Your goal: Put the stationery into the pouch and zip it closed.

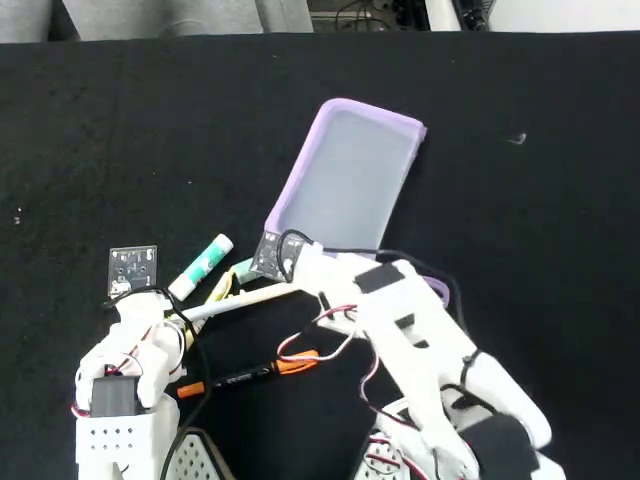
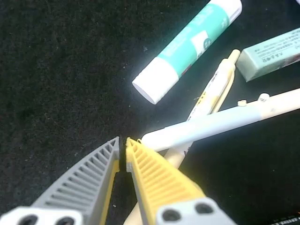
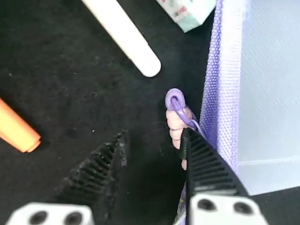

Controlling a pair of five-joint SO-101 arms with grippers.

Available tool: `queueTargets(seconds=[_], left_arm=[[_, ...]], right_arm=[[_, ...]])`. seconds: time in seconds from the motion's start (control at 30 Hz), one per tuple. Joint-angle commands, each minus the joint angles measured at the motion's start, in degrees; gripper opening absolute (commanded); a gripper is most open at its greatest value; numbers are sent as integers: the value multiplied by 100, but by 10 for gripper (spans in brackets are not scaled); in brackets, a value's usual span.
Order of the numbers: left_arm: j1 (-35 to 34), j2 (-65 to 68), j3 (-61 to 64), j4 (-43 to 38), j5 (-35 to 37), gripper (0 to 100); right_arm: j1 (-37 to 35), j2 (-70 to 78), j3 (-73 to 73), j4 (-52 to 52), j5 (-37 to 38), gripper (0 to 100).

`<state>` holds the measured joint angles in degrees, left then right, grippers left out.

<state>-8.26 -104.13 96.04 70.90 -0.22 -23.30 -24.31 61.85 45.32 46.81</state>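
Table (image 1: 110, 130): black cloth, seen from above, with both white arms at its near edge.
Pouch (image 1: 345, 180): flat, lilac with purple trim, lying at an angle mid-table; whether its zip is open or closed cannot be told.
Right gripper (image 3: 154, 136): at the pouch's near corner, black fingers spread apart and holding nothing, one finger touching the zip pull.
Left gripper (image 2: 123, 146): low over the table beside the pens, grey and yellow fingertips pressed together, nothing between them.
Black marker (image 1: 250, 375): orange-capped, on the cloth between the two arms.
Pale pen (image 2: 220, 124): lies across the yellow pen, its end just beside the left gripper's yellow finger.
Glue stick (image 2: 187, 49): white and teal, on its side, near the pens.
Yellow pen (image 2: 213, 89): under the pale pen.
Eraser (image 2: 272, 54): mint green, just beside the pen tops.
Zip pull (image 3: 174, 101): purple loop at the pouch's edge.
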Motion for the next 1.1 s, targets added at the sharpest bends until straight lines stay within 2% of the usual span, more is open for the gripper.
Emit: queueTargets(seconds=[0.0, 0.2, 0.3, 0.63, 0.7, 0.83, 0.93, 1.07], left_arm=[[-31, -35, 136, 18, -26, 36], [-31, -35, 136, 18, -26, 36], [-31, -35, 136, 18, -26, 36], [-31, -35, 136, 18, -26, 36], [-31, -35, 136, 18, -26, 36], [-31, -35, 136, 18, -26, 36], [-31, -35, 136, 18, -26, 36], [-31, -35, 136, 18, -26, 36]], right_arm=[[229, 295, -576, -141, 97, 180], [589, 699, -1218, -114, 202, 180], [598, 804, -1305, -105, 545, 180], [598, 1886, -1516, -185, 589, 178], [598, 2114, -1727, -149, 589, 144], [571, 2360, -2079, -132, 571, 11], [563, 2378, -2220, -132, 492, 23], [563, 2246, -2554, -123, -88, 11]])
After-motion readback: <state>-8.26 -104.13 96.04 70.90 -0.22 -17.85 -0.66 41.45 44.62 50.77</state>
